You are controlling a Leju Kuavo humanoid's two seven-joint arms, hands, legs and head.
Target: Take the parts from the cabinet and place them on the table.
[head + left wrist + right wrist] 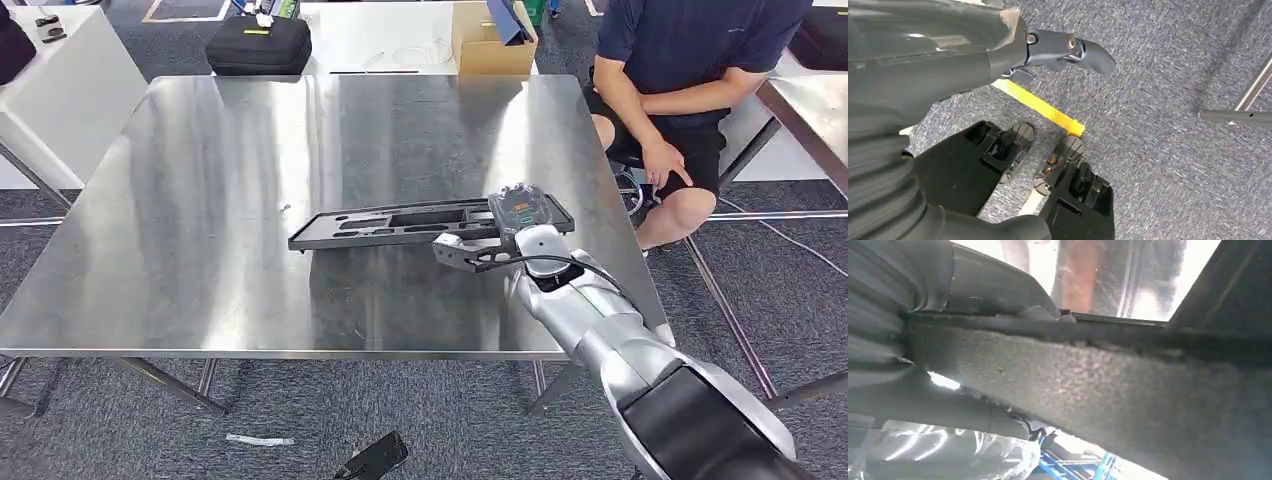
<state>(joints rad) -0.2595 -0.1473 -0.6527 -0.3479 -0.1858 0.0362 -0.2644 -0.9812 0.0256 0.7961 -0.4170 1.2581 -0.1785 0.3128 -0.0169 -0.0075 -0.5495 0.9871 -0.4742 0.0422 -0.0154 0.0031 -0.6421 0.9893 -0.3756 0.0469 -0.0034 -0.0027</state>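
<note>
A long black moulded part (400, 222) is held tilted, partly up off the steel table (250, 150), right of the middle. My right hand (512, 225) is at the part's right end and grips it there. In the right wrist view the part's rough black edge (1128, 390) runs across the picture, with the grey thumb and fingers of my right hand (978, 295) closed around it. My left hand (998, 55) hangs over grey carpet with its thumb stretched out and nothing in it.
A person (690, 80) sits at the table's far right corner, close to the part's end. Behind the table stand a black bag (258, 45) and a cardboard box (490, 45). A dark flat object (372, 457) lies on the floor in front. Yellow tape (1040, 107) marks the carpet.
</note>
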